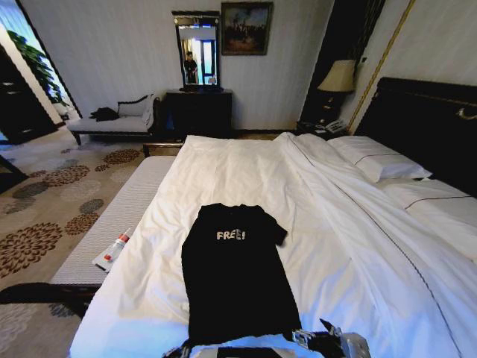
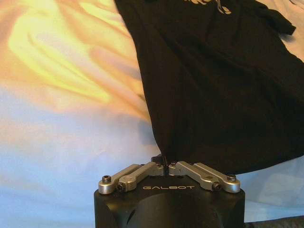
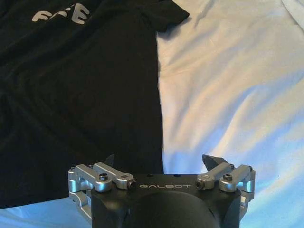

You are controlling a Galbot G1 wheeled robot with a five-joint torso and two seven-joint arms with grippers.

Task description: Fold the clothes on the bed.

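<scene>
Bed [image 1: 246,171] with white sheets runs up the frame's centre; the clothes [image 1: 235,276], a black T-shirt, lie flat at lower centre. At the bottom edge, the left gripper [image 2: 164,167] pinches the shirt's hem, while the right gripper [image 3: 160,164] is spread at its other corner. Patterned carpet [image 1: 52,216] lies left, a chaise [image 1: 115,123] upper left, a mirror [image 1: 197,51] top centre.

right gripper [image 3: 159,160] spread over black T-shirt [image 3: 80,95] hem, bed [image 3: 232,85]
</scene>
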